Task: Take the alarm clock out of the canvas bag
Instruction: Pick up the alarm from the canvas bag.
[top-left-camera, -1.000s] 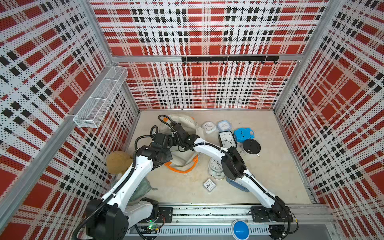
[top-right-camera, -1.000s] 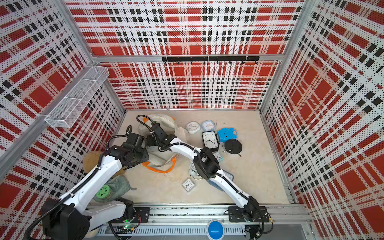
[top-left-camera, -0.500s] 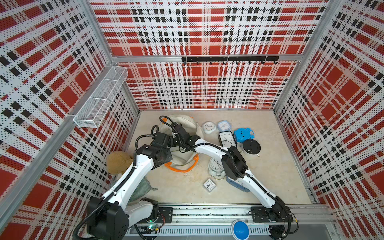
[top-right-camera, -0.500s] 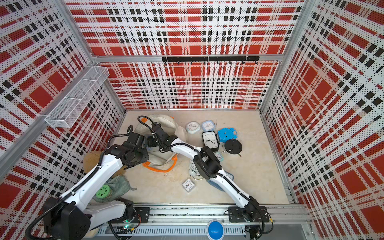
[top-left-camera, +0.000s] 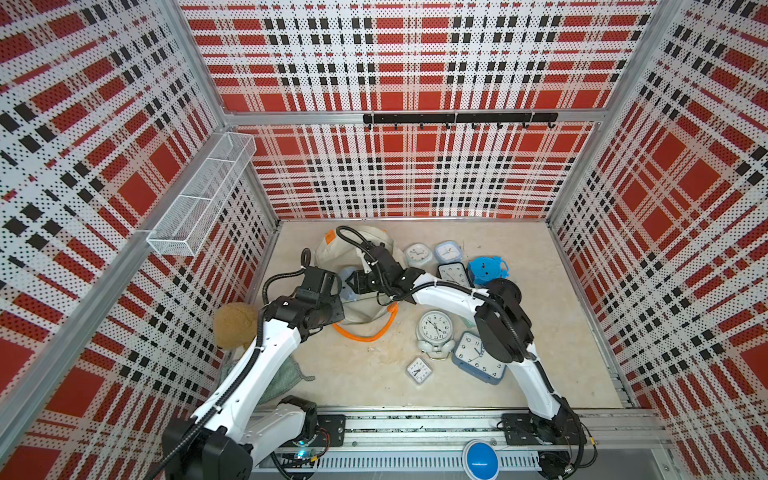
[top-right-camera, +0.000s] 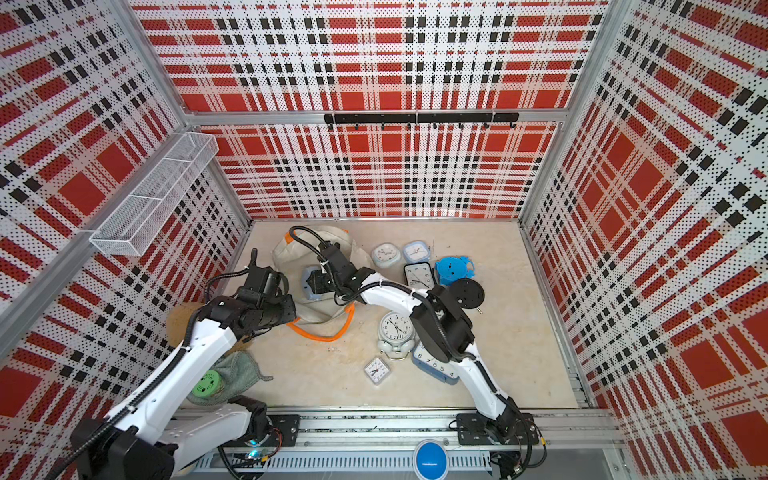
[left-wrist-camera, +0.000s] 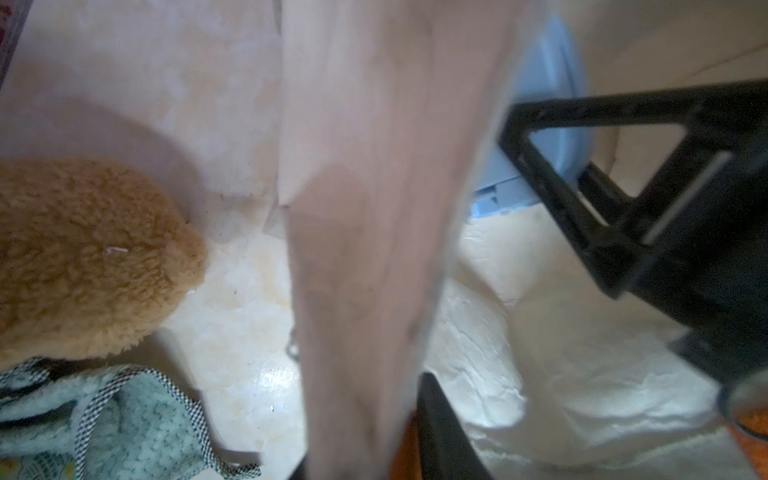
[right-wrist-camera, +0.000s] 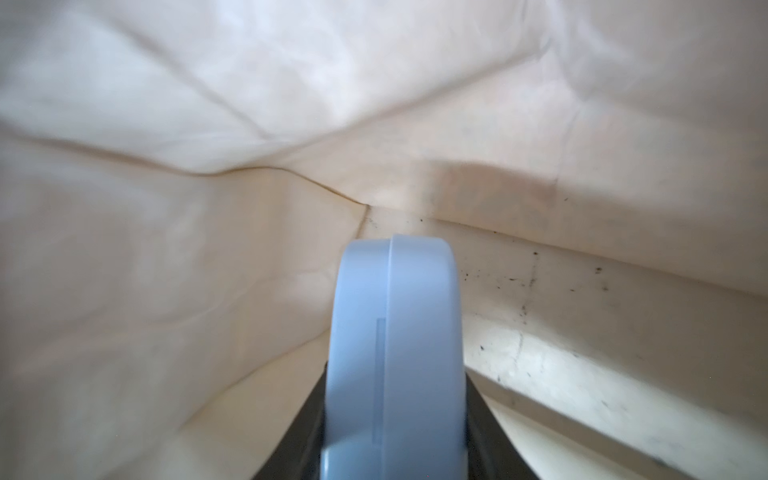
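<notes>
- Now inside the canvas bag (top-right-camera: 291, 253): a pale blue alarm clock (right-wrist-camera: 395, 332), seen edge-on in the right wrist view, with cream cloth on every side.
- Clamped across its two flat faces by the right gripper (top-right-camera: 316, 283), one dark finger (right-wrist-camera: 305, 424) on each side of the case; in both top views, wrist low over the bag's open mouth.
- Bag slumped on the beige floor (top-left-camera: 561, 332) toward the back left corner, orange strap handle (top-right-camera: 322, 337) looped out toward the front.
- At the bag's near edge, the left gripper (top-left-camera: 338, 305); across the left wrist view a blurred band of cloth, one black finger (left-wrist-camera: 440, 424) beside it; cannot tell whether closed on the cloth or standing apart.
- Beside the left arm, a tan plush toy (top-left-camera: 235, 318) and a pale green cloth (top-right-camera: 232, 374).
- Right of the bag and outside it, more clocks:
  - a white twin-bell clock (top-left-camera: 434, 328)
  - a small square clock (top-left-camera: 419, 370)
  - a blue-framed clock (top-left-camera: 473, 359), partly under the right arm
  - a black-framed clock (top-left-camera: 453, 274)
  - two small pale clocks (top-left-camera: 417, 253) near the back
- On the left wall, a white wire basket (top-left-camera: 203, 195).
</notes>
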